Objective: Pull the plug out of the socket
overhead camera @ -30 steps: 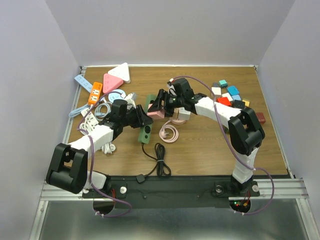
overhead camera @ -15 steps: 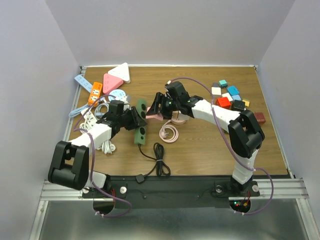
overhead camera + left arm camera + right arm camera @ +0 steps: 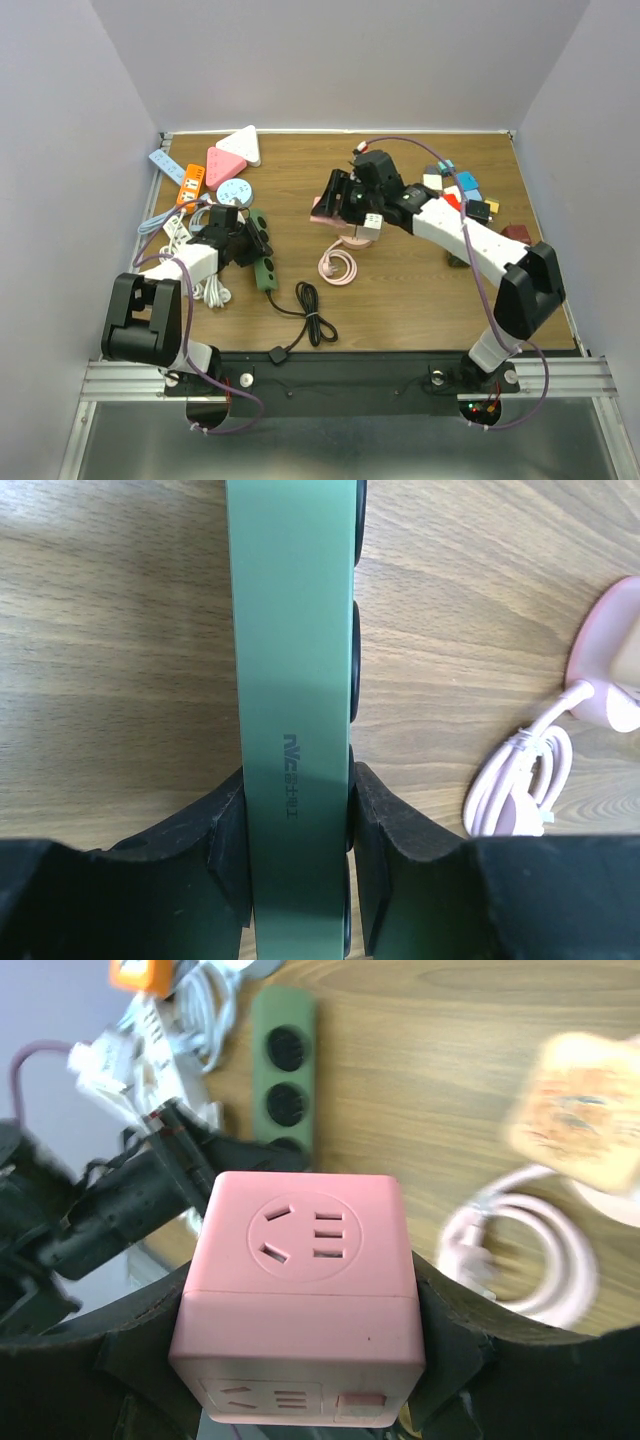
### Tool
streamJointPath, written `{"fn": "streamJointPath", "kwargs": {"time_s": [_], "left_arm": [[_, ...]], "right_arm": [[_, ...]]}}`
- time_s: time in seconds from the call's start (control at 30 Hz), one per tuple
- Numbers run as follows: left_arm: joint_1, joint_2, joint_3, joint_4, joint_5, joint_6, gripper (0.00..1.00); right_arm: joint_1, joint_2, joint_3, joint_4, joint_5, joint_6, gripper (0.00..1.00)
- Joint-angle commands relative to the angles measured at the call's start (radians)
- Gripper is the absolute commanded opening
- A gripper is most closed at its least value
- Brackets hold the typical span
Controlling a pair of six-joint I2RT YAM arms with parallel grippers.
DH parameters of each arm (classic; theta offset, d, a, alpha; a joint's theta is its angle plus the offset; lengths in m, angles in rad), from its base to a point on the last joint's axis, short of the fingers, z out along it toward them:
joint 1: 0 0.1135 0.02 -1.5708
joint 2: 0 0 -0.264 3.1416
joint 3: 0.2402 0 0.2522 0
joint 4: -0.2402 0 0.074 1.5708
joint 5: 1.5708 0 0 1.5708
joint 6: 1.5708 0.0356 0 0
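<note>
Two pieces count here, and they're apart. The green power strip (image 3: 264,268) lies flat on the table (image 3: 420,300) left of centre. The pink cube adapter (image 3: 300,1280) is up in the air nearer the middle, well clear of it. The strip outlets I can see in the right wrist view look empty, so my guess is the actual pull is done, or close to it. I can't see any prongs on the cube, so take that with a grain of salt.

The left gripper (image 3: 297,850) has its jaws closed snug on the strip's long sides, pinning it down. The right gripper (image 3: 300,1345) is open only as wide as the cube and squeezes it from both sides, one socket face pointing at the camera.

Next move is probably just setting the cube down on a bare patch and letting go of both. It should avoid the pink cable coil (image 3: 338,266) right below.

The left arm is folded tight with its elbow tucked near the table's left edge. The right arm stretches in a long diagonal from its base to mid-table. The black cord (image 3: 315,318) trails from the strip toward the near edge.
</note>
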Motion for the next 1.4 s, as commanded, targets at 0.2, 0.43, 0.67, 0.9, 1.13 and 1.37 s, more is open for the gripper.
{"fn": "streamJointPath", "kwargs": {"time_s": [0.2, 0.43, 0.67, 0.9, 1.13, 1.37], "left_arm": [[0.003, -0.081, 0.0, 0.047, 0.057, 0.037, 0.0], [0.008, -0.075, 0.021, 0.033, 0.081, 0.047, 0.0], [0.013, -0.072, 0.047, 0.016, 0.087, 0.049, 0.0], [0.014, -0.059, 0.052, 0.019, 0.104, 0.057, 0.0], [0.017, -0.03, 0.072, 0.016, 0.109, 0.072, 0.0], [0.029, -0.01, 0.09, 0.009, 0.113, 0.089, 0.0]], "right_arm": [[-0.402, -0.134, 0.031, -0.286, 0.487, -0.197, 0.0], [-0.71, -0.004, 0.155, -0.341, 0.621, -0.183, 0.01], [-0.836, 0.247, 0.373, -0.359, 0.679, -0.215, 0.0], [-0.881, 0.39, 0.439, -0.36, 0.691, -0.2, 0.0], [-0.886, 0.493, 0.508, -0.36, 0.661, -0.215, 0.0], [-0.886, 0.557, 0.532, -0.36, 0.602, -0.235, 0.44]]}}
